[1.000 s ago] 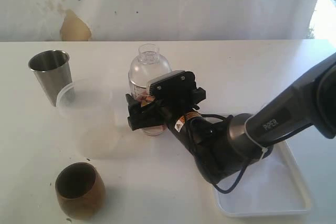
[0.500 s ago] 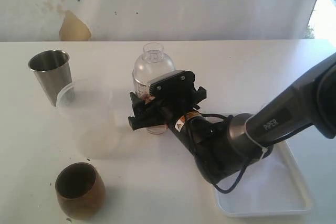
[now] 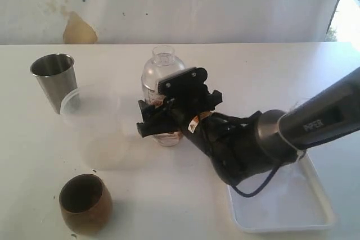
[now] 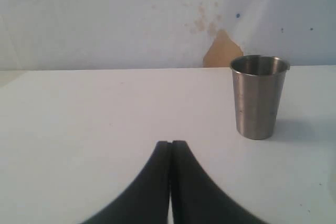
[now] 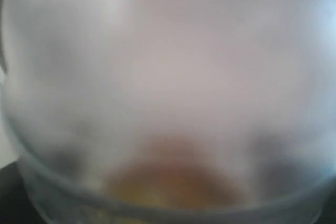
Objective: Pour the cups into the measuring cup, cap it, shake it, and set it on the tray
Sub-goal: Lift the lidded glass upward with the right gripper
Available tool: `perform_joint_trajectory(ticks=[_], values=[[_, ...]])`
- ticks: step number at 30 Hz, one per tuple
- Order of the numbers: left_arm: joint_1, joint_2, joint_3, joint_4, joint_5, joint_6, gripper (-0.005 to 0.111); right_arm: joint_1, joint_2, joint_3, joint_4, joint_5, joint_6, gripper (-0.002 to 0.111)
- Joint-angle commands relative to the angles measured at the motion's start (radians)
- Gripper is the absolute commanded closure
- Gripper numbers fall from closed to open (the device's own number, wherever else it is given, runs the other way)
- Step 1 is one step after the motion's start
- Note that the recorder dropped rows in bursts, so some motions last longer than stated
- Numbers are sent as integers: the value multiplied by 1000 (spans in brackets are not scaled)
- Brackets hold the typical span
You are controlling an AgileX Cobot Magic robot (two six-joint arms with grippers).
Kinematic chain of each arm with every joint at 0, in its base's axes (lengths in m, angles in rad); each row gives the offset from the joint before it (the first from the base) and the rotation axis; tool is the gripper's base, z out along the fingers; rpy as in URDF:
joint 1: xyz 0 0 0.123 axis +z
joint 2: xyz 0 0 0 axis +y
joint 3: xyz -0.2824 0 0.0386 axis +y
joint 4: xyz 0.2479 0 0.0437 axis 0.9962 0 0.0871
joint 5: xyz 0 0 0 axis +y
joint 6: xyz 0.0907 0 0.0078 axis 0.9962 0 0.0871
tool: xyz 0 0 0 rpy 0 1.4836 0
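The only wording that can be read is the white brand name "PIPER", printed lengthwise on the dark forearm of the right arm [image 3: 315,121] in the exterior view. Nearer that arm's wrist is a small white-and-orange sticker [image 3: 194,122] with what looks like a warning triangle; its print is too small to read. The measuring cup [image 3: 151,91] shows no graduation marks down its side, and no figure can be made out.

Sparse lab-like workspace, white table [image 3: 185,206], stained chipped wall [image 3: 225,4]
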Motion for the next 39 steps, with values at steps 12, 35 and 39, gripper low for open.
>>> perform_joint_trajectory(ticks=[12,35,39], values=[[-4,-4,5,0,-9,0,107,7,-369,24,271,259,-270,108],[-4,-4,5,0,-10,0,107,31,-534,120,-226,339,-19,108],[-4,-4,5,0,-10,0,107,-33,-534,120,240,225,-126,108]])
